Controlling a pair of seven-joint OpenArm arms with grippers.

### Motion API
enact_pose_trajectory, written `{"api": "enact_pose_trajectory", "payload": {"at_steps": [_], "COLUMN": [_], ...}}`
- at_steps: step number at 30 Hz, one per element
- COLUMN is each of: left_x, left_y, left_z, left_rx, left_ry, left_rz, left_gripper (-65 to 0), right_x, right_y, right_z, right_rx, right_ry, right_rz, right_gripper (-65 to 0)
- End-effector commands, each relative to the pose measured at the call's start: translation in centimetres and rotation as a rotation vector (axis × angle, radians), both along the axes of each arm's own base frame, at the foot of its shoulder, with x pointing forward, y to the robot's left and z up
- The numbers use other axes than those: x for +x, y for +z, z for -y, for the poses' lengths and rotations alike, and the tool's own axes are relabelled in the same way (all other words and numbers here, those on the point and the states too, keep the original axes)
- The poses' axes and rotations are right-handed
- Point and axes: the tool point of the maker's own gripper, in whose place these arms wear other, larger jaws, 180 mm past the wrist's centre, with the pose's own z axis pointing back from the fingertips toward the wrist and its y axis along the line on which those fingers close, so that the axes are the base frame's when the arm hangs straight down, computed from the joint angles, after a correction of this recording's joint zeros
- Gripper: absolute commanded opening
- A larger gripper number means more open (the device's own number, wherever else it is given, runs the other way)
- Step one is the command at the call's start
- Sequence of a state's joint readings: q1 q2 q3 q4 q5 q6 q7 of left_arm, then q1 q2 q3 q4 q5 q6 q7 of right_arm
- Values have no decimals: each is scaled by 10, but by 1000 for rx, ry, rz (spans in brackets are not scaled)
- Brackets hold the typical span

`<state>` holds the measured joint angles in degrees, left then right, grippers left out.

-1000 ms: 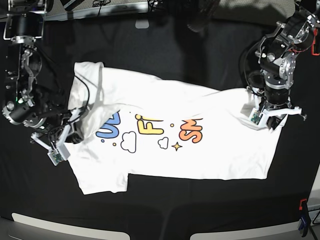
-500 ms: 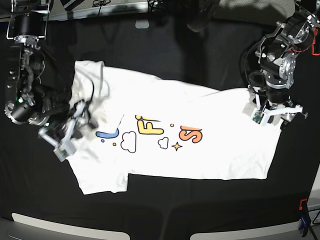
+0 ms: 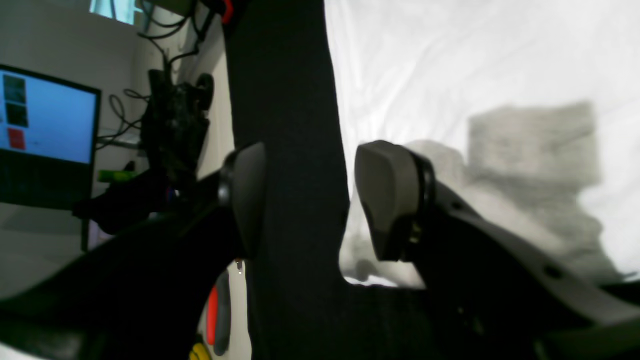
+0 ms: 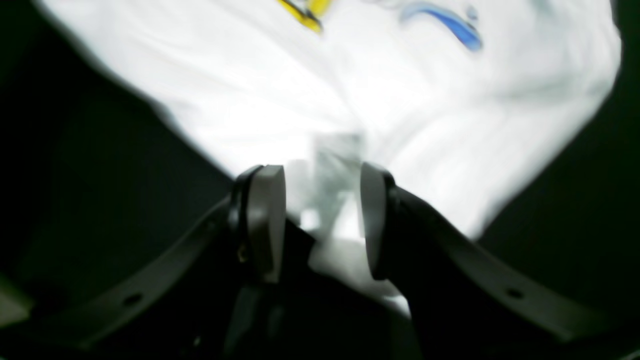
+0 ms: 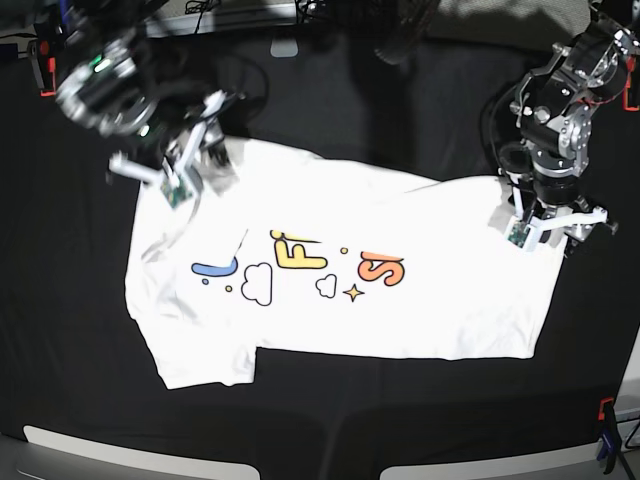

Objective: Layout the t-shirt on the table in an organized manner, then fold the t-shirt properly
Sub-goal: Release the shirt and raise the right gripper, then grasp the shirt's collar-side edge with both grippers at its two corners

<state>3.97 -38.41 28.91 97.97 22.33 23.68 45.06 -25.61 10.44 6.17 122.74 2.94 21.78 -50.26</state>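
Observation:
The white t-shirt lies print-up across the black table. A fold near its left side covers most of the blue letters. My right gripper hovers over the shirt's upper left corner. In the blurred right wrist view it is open, with white cloth beneath the gap. My left gripper is at the shirt's upper right corner. In the left wrist view it is open, black table between the fingers, and one finger over the shirt's edge.
A blue and red clamp sits at the table's front right edge, and a red one at the far left. White frame pieces line the front edge. A lit monitor and cables stand beyond the table.
My right arm has swung fast from the shirt's left edge up to its upper left corner, and the sleeve there has shifted. The left arm has barely moved.

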Motion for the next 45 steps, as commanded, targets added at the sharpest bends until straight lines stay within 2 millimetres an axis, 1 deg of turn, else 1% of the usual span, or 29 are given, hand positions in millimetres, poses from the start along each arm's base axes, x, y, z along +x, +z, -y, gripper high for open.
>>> {"api": "enact_pose_trajectory", "payload": {"at_steps": [1, 2, 3, 7, 8, 14, 16, 19, 22, 25, 26, 31, 33, 36, 38, 42, 45], "left_x": [9, 9, 9, 9, 9, 8, 8, 5, 0, 1, 0, -6, -10, -21, -25, -24, -23], "left_y": [16, 16, 16, 16, 16, 16, 16, 11, -2, -14, -17, -29, -38, -52, -54, -42, -35], "left_z": [-3, -3, -3, -3, -3, -4, -4, -3, 3, 20, 23, 23, 24, 17, 9, -18, -34], "left_rx": [17, 17, 18, 17, 18, 18, 18, 8, -78, -131, -145, -185, -172, -140, -110, 33, 80], "left_ry": [-4, -4, -4, -4, -4, -4, -3, -2, 3, -85, -96, -86, -105, -94, -81, -58, -56], "left_rz": [56, 56, 56, 56, 56, 56, 55, 41, -6, -66, -83, -131, -182, -274, -306, -302, -301], "left_gripper": [-343, -343, -343, -343, -343, -343, -343, -343, -343, -343, -343, -343, -343, -343, -343, -343, -343], "right_x": [3, 1, 0, -1, -2, -16, -22, -24, -26, -24, -22, -20, -19, -18, -18, -17, -16], "right_y": [7, 5, 4, 1, -2, -38, -44, -44, -44, -43, -42, -41, -40, -40, -40, -40, -39], "right_z": [4, 8, 7, -10, -11, -6, -3, 8, 15, 14, 14, 13, 13, 11, 9, 9, 9], "right_rx": [-9, -14, -2, 77, 77, 32, 18, -40, -82, -76, -75, -72, -67, -53, -40, -40, -39], "right_ry": [-53, -104, -135, -192, -208, -293, -310, -336, -347, -344, -342, -339, -338, -337, -335, -335, -335], "right_rz": [42, 36, 34, 24, 15, -86, -122, -127, -130, -117, -110, -93, -91, -88, -88, -87, -81], "right_gripper": [-420, -420, -420, -420, -420, -420, -420, -420, -420, -420, -420, -420, -420, -420, -420, -420, -420]}}
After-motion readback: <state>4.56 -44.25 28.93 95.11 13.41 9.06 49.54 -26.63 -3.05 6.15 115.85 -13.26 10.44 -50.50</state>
